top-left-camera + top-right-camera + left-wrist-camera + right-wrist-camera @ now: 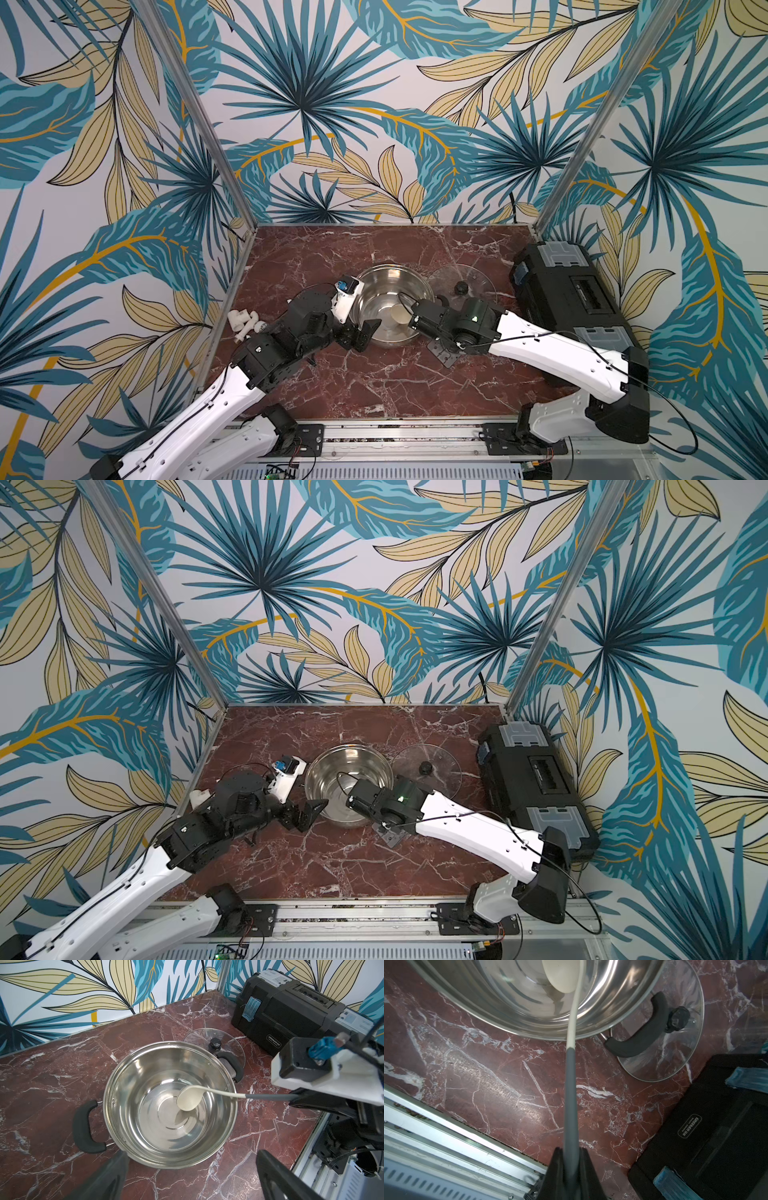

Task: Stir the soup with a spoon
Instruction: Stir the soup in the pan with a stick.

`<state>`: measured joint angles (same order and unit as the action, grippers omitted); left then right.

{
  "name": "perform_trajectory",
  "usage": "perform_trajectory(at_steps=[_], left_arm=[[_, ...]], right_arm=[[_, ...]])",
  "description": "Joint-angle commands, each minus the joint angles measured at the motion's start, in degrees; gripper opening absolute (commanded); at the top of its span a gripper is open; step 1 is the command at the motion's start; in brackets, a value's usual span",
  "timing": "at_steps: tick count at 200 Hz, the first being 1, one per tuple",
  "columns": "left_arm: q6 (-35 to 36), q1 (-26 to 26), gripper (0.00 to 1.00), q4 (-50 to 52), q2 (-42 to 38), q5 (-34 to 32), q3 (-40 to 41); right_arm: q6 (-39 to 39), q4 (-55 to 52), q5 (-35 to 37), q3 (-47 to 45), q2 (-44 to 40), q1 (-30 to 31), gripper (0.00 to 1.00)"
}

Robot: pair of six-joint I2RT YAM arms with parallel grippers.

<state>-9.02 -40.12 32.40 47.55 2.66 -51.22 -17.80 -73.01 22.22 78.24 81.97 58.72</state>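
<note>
Now right end effector (569, 1159) grips spoon (571, 1093) w/ bowl in pot (124, 1084).

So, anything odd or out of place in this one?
Yes: the pot is dry, bare steel with no soup, though the right gripper holds the spoon in it. The lid lies beside it. Nothing spilled.

"GREENER" brand badge on the black toolbox (291, 1009), smaller lettering beneath it too blurred to read
</note>
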Motion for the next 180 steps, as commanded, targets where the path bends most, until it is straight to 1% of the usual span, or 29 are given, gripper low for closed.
perform_trajectory(at_steps=[1, 35, 65, 86, 118, 150, 180], left_arm=[[-0.10, 0.14, 1.00, -0.07, -0.41, 0.74, 1.32], [-0.20, 0.13, 1.00, -0.17, -0.42, 0.68, 1.51], [-0.47, 0.11, 1.00, -0.41, -0.36, 0.65, 1.84], [-0.56, 0.18, 1.00, -0.50, -0.35, 0.64, 1.92], [-0.55, 0.22, 1.00, -0.40, -0.49, 0.50, 1.74], [-0.43, 0.14, 1.00, 0.12, -0.60, 0.33, 1.62], [-0.45, 0.17, 1.00, 0.17, -0.63, 0.51, 1.65]], right_arm=[[-0.27, -0.33, 3.59, -1.00, -0.76, -2.19, 0.00], [2.00, 2.15, 5.06, 1.46, 1.48, -4.96, 0.00], [3.36, 3.79, 4.53, 7.34, 6.40, -5.64, 0.00], [3.73, 4.36, 2.55, 12.09, 10.60, -5.64, 0.00], [3.56, 4.48, -2.53, 17.65, 15.95, -4.90, 0.00], [3.52, 4.99, -4.97, 17.68, 16.58, -2.13, 0.00], [2.39, 4.80, -5.78, 13.44, 13.08, -0.22, 0.00]])
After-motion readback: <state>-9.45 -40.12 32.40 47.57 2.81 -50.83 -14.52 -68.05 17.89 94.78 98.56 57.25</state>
